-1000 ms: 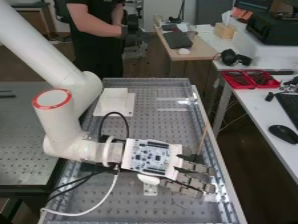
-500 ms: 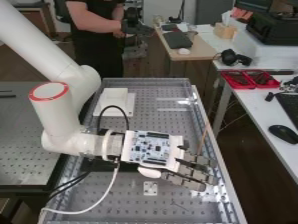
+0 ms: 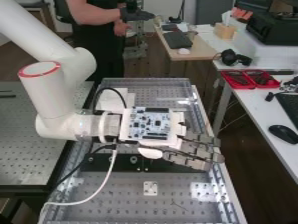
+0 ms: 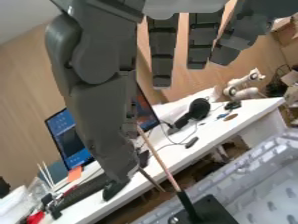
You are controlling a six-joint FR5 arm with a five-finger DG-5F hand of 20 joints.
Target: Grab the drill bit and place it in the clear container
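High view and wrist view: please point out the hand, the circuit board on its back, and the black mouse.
Hand (image 4: 163, 52): wrist view, on one finger.
Circuit board (image 3: 150, 123): high view, near the board's middle.
Black mouse (image 3: 284, 133): high view, on its top shell.

- I counted two perforated worktops (image 3: 30, 145).
- I saw two red trays (image 3: 234, 80), side by side.
- There were two computer mice (image 3: 284, 133), one black, one pale.
- I saw one circuit board (image 3: 149, 122).
- I counted one black headset (image 3: 233, 58).
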